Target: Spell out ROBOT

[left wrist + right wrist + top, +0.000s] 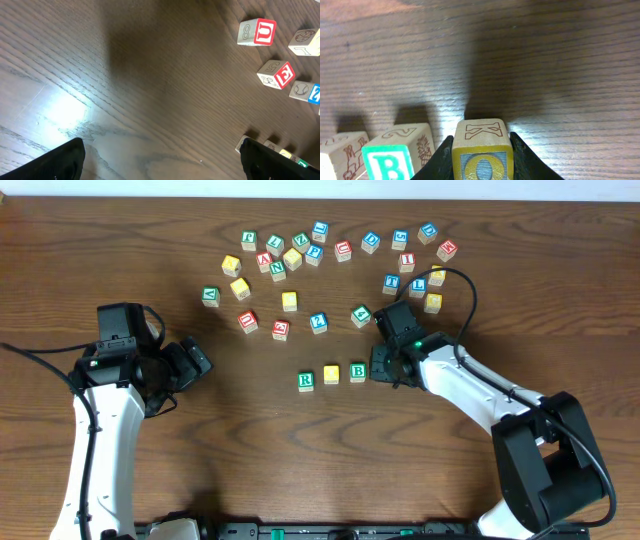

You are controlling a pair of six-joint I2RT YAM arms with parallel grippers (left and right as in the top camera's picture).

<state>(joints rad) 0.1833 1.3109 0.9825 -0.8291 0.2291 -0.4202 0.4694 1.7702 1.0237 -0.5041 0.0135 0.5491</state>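
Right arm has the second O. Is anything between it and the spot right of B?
Nothing visible does. The right gripper holds the O block just right of the B block, with only bare table in the gap between them. The loose blocks lie farther back.

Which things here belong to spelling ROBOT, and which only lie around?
In use: green R wooden cube; yellow wooden cube; green B wooden cube; wooden O cube held by right gripper.
Lying about: scattered wooden letter cubes farther back.
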